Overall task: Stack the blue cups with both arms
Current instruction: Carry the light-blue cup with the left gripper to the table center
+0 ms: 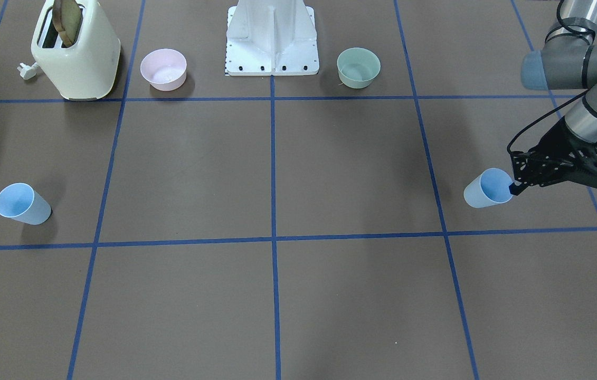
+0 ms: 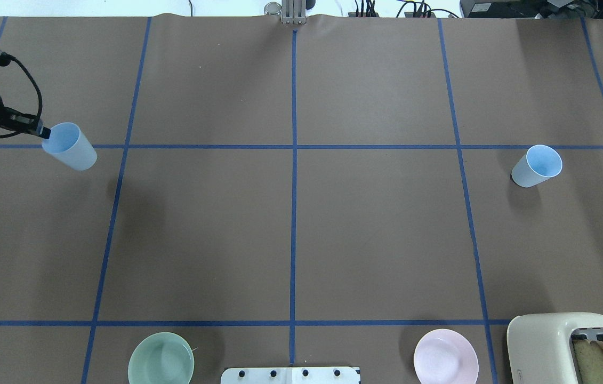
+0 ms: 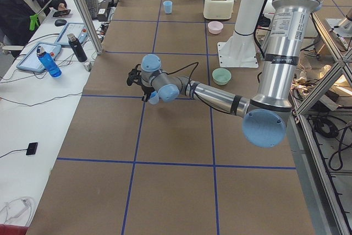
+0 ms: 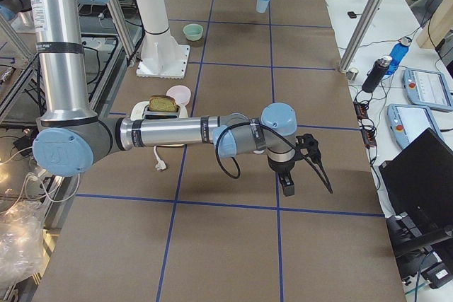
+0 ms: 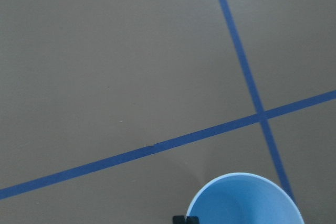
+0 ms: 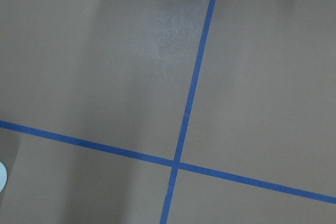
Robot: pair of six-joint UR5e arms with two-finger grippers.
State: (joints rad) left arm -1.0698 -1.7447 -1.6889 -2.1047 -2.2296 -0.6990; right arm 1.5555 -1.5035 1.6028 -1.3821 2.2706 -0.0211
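The left gripper (image 1: 514, 188) is pinched narrow on the rim of one blue cup (image 1: 483, 189), well to the robot's left of the white base stand (image 1: 272, 39), the other blue cup (image 1: 22, 204) well to its right, on a brown table (image 1: 351, 169) gridded with blue tape (image 1: 273, 158).

Two blue cups (image 2: 69, 146) (image 2: 537, 166), two bowls (image 2: 161, 358) (image 2: 445, 356), one toaster (image 2: 541, 346), two arms (image 3: 214, 94) (image 4: 177, 132).

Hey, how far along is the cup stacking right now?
Done: nothing is stacked yet, and the two cups are far apart. In hand: the left gripper appears to pinch the rim of one blue cup. Left: the other blue cup stands untouched, and the right gripper hangs above the table. That cup needs grasping, then the two need nesting.
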